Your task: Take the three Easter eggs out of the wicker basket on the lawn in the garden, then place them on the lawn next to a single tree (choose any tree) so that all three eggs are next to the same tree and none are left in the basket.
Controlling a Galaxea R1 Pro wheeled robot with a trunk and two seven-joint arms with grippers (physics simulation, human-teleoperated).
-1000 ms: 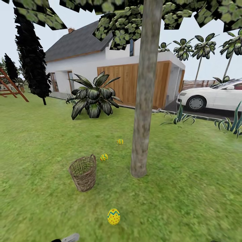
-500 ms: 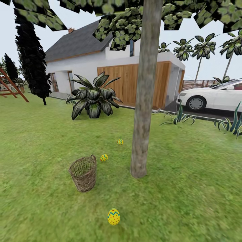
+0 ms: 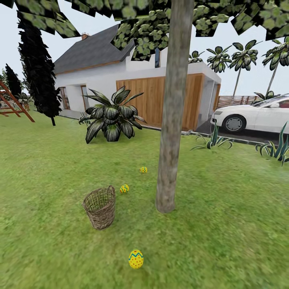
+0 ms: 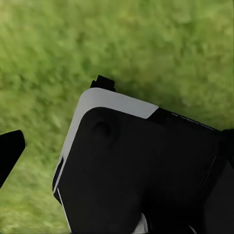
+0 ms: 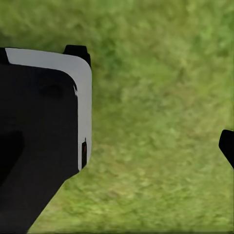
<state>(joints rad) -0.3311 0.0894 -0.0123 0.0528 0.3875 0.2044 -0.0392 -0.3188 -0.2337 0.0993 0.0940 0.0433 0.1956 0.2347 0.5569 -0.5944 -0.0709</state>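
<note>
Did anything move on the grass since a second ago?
Only one thing: a grey and black bit of the robot that peeked in at the bottom edge of the head view a second ago has dropped out of the picture. The three eggs lie where they were: near one, middle one, far one. The basket and the tree have not moved.

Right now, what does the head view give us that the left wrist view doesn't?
Head view alone: the wicker basket on the lawn, three Easter eggs lying on the grass outside it, one nearest the camera, one just past the basket, one further back, plus the tree, house and white car. Left wrist view alone: a black and white robot body close up, with a dark fingertip at the frame edge. Both share the grass.
</note>
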